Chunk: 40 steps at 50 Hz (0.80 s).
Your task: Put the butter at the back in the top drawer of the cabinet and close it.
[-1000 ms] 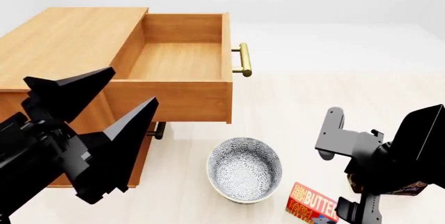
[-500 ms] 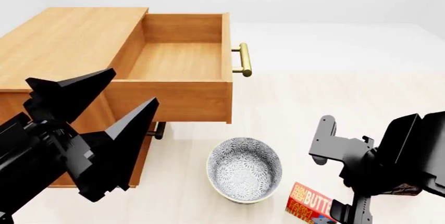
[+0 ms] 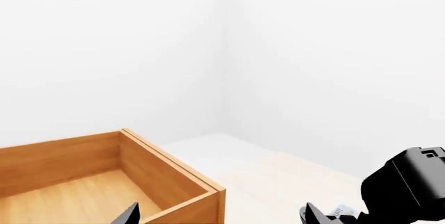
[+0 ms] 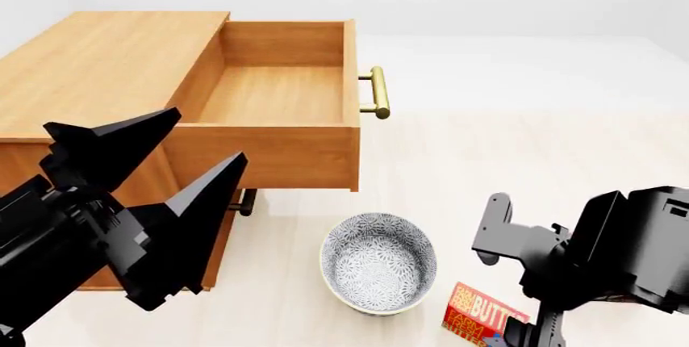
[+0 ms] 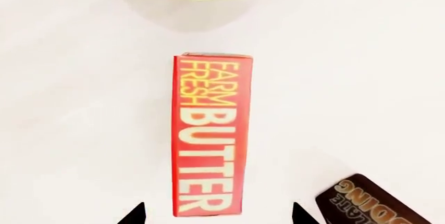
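Butter, a small red-and-orange rectangular box [image 5: 210, 135] with pale lettering, lies flat on the floor just beside the patterned grey-white ceramic bowl [image 4: 379, 262], on the side away from the light-brown wooden cabinet [image 4: 97, 64]. A dark chocolate-pudding box [image 5: 372, 203] sits near one end; a skewed descent could nudge it or clip the bowl. The right claw [image 5: 217, 214] hangs above the butter, tips spread wider than the box, holding nothing. The left claw [image 4: 161, 177] gapes empty beside the open top drawer [image 4: 269, 89].
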Tool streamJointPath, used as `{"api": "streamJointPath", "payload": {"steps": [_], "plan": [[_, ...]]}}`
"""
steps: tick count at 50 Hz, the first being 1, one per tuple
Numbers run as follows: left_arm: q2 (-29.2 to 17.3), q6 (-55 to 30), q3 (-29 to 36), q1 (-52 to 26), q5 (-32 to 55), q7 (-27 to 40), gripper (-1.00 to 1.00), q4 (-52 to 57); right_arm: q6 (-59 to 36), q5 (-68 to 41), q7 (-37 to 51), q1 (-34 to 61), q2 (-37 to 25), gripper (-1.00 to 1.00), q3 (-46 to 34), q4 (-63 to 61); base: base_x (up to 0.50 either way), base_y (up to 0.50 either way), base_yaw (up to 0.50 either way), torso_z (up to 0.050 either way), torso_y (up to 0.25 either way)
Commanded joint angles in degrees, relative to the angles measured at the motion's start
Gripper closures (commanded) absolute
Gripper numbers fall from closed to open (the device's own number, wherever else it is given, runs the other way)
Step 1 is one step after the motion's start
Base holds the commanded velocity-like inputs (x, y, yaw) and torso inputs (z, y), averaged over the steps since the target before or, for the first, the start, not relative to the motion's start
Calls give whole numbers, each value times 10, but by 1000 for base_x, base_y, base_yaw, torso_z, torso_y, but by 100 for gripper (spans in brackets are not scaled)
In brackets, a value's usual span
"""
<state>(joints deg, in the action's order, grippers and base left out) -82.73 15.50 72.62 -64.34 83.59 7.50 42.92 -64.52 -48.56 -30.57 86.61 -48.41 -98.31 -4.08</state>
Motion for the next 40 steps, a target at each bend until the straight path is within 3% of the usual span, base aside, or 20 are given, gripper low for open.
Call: {"api": "streamJointPath", "payload": {"steps": [1, 40], "plan": [[0, 0, -1, 2, 0, 0, -100, 0, 17, 4, 5, -25, 6, -100, -3, 20, 0, 0, 0, 0, 0], [7, -1, -4, 9, -5, 2, -100, -5, 41, 6, 7, -59, -9, -100, -13, 30, 0, 0, 0, 0, 0]]}}
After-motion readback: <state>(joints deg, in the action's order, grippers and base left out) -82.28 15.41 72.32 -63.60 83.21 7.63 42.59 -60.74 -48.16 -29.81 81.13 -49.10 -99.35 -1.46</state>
